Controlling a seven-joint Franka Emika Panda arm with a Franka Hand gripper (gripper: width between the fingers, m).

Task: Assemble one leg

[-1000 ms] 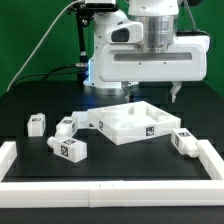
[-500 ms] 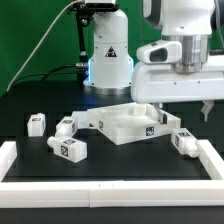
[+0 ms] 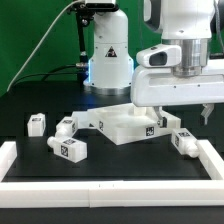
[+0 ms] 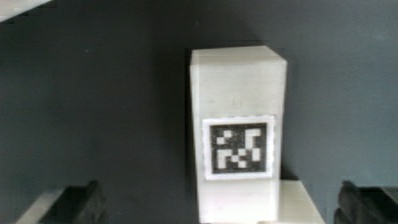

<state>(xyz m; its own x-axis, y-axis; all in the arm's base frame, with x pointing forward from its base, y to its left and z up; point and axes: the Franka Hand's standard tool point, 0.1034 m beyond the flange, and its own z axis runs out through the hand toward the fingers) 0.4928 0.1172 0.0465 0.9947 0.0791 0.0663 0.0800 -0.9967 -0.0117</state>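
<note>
Over the matte black tabletop [image 3: 110, 165], toward the exterior view's right, my two-finger gripper [image 3: 183, 117] hangs with fingers [image 4: 68, 206] spread wide, pinching nothing. Short chunky white plastic leg [image 3: 183, 141] with a black-and-white tag lies flat beneath, between them, clear of both. Raised white rim [image 3: 110, 188] edges the table front. Green backdrop [image 3: 30, 40] behind, exterior view's left.

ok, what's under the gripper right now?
A chunky white plastic leg with a black-and-white tag lies on the black table, in line between the fingertips of the open gripper. The table beneath the leg is covered, and so is its underside.
</note>
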